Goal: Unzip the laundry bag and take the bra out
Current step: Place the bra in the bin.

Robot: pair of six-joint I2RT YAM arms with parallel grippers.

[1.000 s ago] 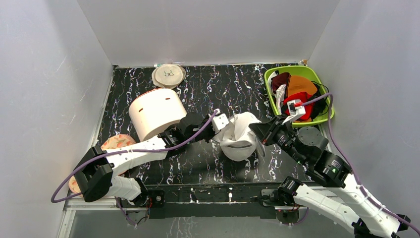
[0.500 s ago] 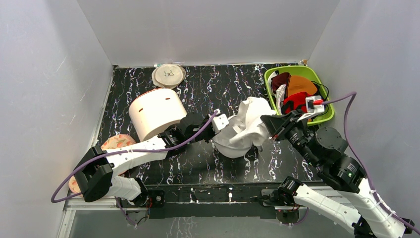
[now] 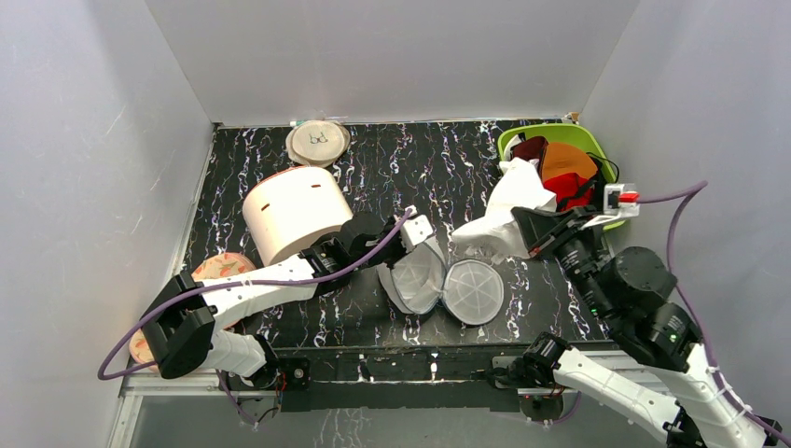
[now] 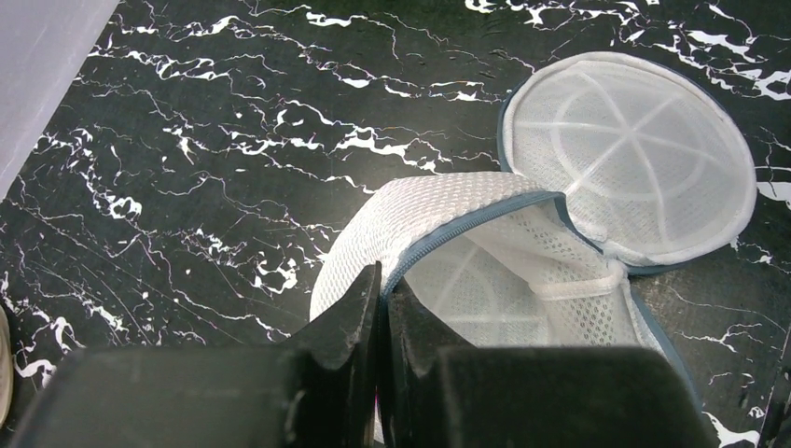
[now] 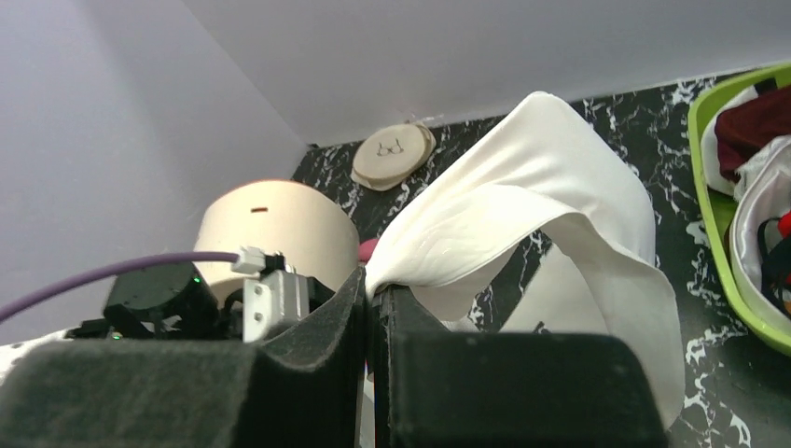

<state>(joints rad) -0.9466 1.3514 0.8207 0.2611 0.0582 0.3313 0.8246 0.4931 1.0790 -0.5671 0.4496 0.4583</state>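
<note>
The left fingers (image 4: 373,301) are pressed together on the zip rim of the laundry bag (image 4: 522,247). This small white mesh pouch sits mid-desk (image 3: 392,159), unzipped and spread like a clamshell, and both halves look empty. The right fingers (image 5: 364,294) are clamped on a fold of white padded cloth, apparently the bra (image 5: 522,187), holding it in the air to the right of the pouch, just beside a green basket (image 3: 511,140) of other clothes. Unzipping and removal look done, and what seems left is to set the bra down and let go.
</note>
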